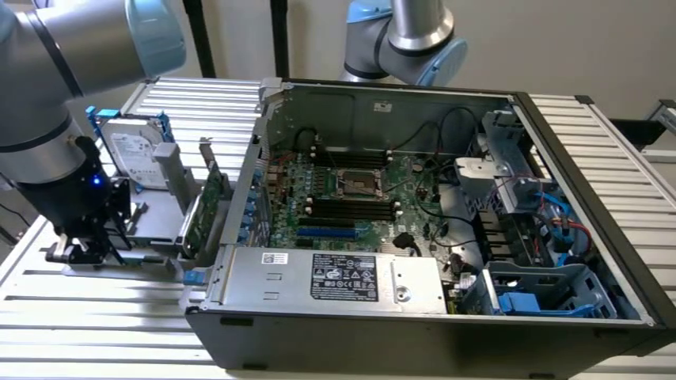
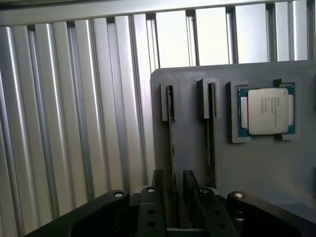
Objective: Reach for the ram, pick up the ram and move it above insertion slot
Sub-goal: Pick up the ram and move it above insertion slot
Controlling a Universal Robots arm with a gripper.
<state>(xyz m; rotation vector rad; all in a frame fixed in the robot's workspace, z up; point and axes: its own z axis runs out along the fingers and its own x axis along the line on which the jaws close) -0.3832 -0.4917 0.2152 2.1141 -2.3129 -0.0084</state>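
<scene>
Black claw (image 2: 173,174) fingers (image 2: 158,190) are seen closest in the wrist view, set one on each side of the ram (image 2: 171,140), which is stood on edge in a narrow slot of the grey holder (image 2: 256,173). The claw is only partly open: a thin gap is seen between the ram and the finger on one side, so the ram is straddled but not clamped. A second stick (image 2: 211,138) is stood in the neighbouring slot of the same holder, and a processor chip (image 2: 267,111) is laid flat in a square recess just beyond that. The holder is rested on the ribbed aluminium bench (image 2: 74,123). In the exterior view the claw (image 1: 90,252) is lowered onto the holder (image 1: 158,229) at the exterior view's left, well apart from the open computer case (image 1: 423,340). A hard drive in a blue frame (image 1: 135,150) and a green expansion card (image 1: 214,202) are stood upright between the arm and the case. Long black slots (image 1: 354,210) are seen on the motherboard inside the case. A second arm (image 1: 412,36) is seen behind the case.
</scene>
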